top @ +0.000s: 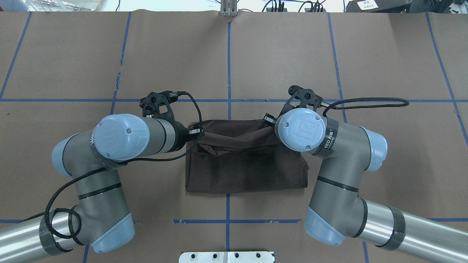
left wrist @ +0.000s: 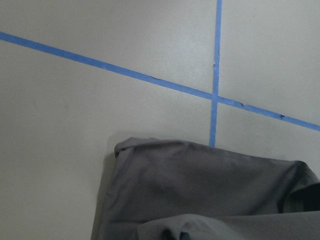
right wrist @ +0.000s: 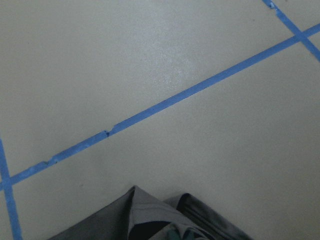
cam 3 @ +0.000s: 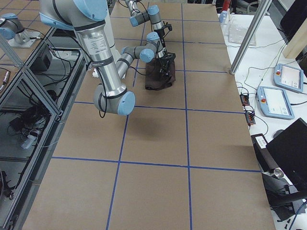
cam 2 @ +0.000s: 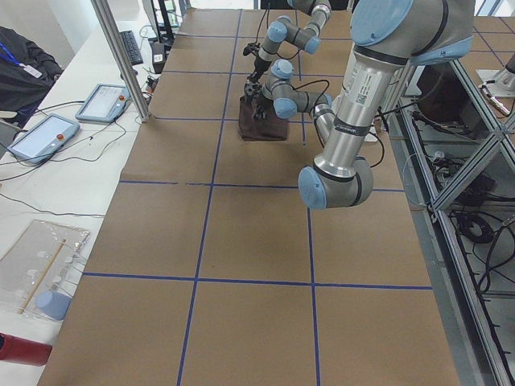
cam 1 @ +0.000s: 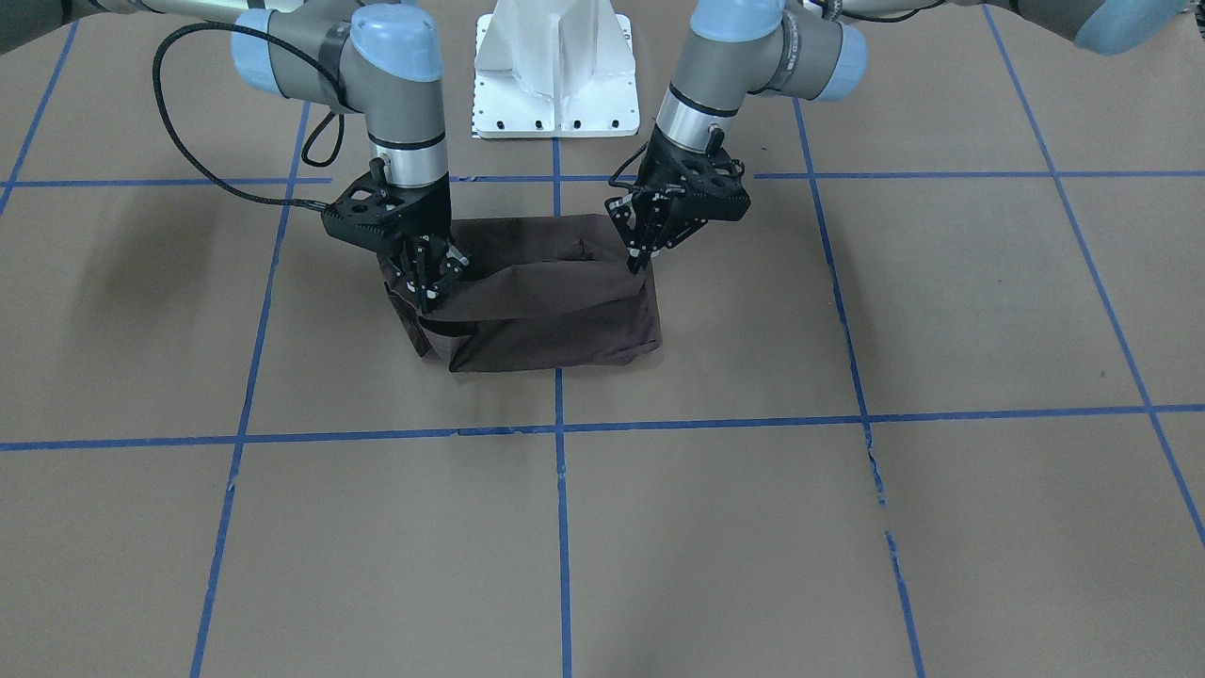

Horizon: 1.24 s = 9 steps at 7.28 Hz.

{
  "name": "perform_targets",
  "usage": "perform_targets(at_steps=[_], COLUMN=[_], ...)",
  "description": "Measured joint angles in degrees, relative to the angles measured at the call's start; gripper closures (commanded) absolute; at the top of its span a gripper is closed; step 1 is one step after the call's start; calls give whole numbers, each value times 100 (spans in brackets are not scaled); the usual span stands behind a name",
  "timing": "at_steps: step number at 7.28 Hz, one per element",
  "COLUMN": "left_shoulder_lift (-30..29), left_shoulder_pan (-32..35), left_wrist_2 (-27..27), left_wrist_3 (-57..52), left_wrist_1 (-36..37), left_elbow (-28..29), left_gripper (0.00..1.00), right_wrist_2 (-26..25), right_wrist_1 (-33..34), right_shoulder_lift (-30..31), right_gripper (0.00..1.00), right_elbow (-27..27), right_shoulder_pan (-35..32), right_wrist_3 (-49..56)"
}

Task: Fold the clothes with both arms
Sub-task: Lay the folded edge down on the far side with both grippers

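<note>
Brown-grey T-shirt (cam 1: 555, 325), one, lies folded mid-table (cam 1: 941, 311) across a blue tape line (cam 1: 561, 471), with wide paper on every side. I see two grippers: left gripper (cam 1: 638, 262) and right gripper (cam 1: 428, 298), each clamped on the raised fold stretched between them.

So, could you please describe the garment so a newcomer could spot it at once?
Find the brown table crossed by blue tape lines, then the white pedestal at the robot's edge. Before it, between the left gripper and right gripper, lies a folded dark brown T-shirt, the table's only cloth.
</note>
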State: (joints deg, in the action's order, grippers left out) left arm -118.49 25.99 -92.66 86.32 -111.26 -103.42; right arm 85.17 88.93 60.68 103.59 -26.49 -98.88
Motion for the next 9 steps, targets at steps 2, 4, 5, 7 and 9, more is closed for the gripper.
perform_targets(at_steps=[2,4,5,7,9], left_shoulder_lift=[-72,-108,-110,-96,-17], left_shoulder_pan=[25,74,108,233,482], left_wrist_2=[6,1,-5,-205,-677], left_wrist_3=[-11,-69,-159,-804,-1458], left_wrist_1=[-230,-271,-275,-280,-276], left_elbow=[373,459,467,442,390], left_gripper=[100,64,1,0,0], right_wrist_2=[1,9,11,125,397], right_wrist_1=[-183,-206,-204,-209,-194], right_shoulder_lift=[-18,-21,-20,-23,-120], right_gripper=[100,3,0,0,0], right_elbow=[-204,-256,-270,-238,-61], right_shoulder_pan=[-42,-87,-103,-185,-240], right_wrist_3=[113,258,390,829,1135])
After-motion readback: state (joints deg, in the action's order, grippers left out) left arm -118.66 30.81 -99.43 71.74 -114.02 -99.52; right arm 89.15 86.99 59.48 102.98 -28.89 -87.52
